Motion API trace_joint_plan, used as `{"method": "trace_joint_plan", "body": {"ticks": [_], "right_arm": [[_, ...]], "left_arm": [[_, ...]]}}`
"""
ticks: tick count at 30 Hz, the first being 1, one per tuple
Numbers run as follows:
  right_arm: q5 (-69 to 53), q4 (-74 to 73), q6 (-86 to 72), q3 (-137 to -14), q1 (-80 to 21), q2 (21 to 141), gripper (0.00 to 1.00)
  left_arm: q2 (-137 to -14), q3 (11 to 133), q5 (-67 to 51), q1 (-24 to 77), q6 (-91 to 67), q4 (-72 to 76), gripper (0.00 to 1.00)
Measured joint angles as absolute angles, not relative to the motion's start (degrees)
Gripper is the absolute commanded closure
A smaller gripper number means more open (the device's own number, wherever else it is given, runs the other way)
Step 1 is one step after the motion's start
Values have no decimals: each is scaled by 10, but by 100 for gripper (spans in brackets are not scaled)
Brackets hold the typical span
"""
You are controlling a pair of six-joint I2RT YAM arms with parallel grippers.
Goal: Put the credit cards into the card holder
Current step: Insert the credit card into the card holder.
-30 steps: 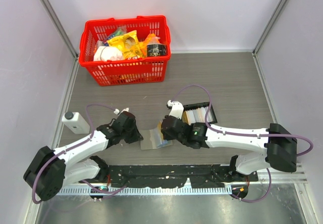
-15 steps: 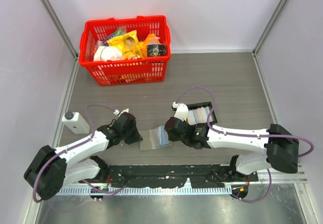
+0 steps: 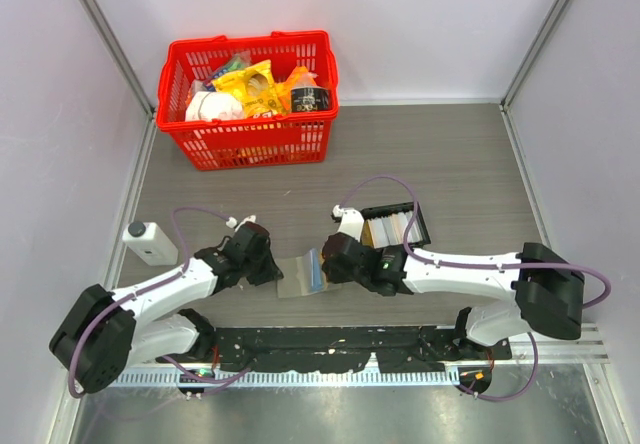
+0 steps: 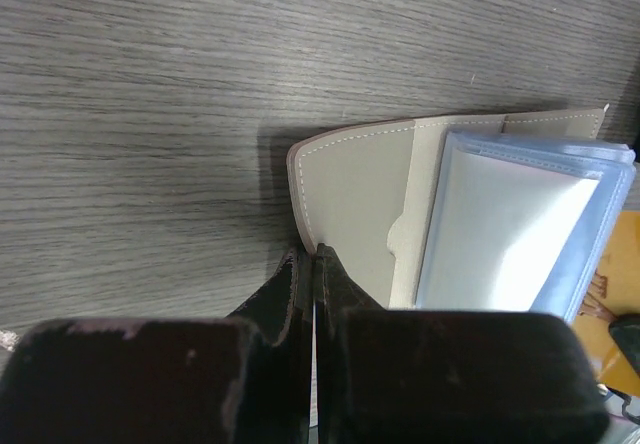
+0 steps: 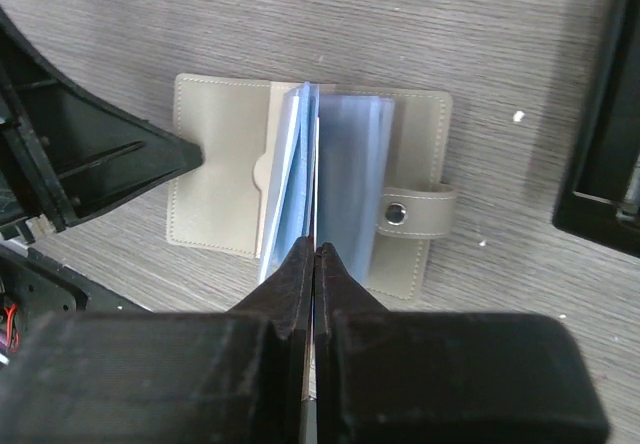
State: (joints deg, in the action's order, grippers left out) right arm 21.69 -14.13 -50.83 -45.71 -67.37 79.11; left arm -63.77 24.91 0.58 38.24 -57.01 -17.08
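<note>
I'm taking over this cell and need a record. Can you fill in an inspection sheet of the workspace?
Surface: grey wood-grain table.
Job's things: card holder lying open; credit cards in black tray.
Clutter: red basket of packets; white device at left.
Grippers: left gripper shut, tip at holder's edge; right gripper shut, seemingly pinching an upright orange card.
Cables: purple cables looped above arms.
Surroundings: pale walls.

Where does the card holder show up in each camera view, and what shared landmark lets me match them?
Top external: card holder sits low centre, lying open.
Left wrist: centre-right, beige cover on the left, clear sleeves on the right.
Right wrist: centre, open, with the sleeves standing up in the middle.
Shared landmark: the left gripper, its closed tip at the edge of the beige cover, is seen in all three views.
</note>
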Motion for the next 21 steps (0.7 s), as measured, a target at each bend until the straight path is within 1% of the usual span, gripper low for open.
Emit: {"method": "trace_joint_plan", "body": {"ticks": [3,7,14,21], "right_arm": [[196,-128,-496,-463,-674,803,99],[160,-76,-482,-466,-674,808,99],[154,-52,-482,-469,-673,810,99],[157,-22,-511,-400,-634,768,99]], "left_arm": [[-642,249,4,382,-570,-165,100],[-644,249,4,382,-570,-161,100],[-644,249,4,382,-570,-161,100],[-643,245,4,382,-570,-157,100]]}}
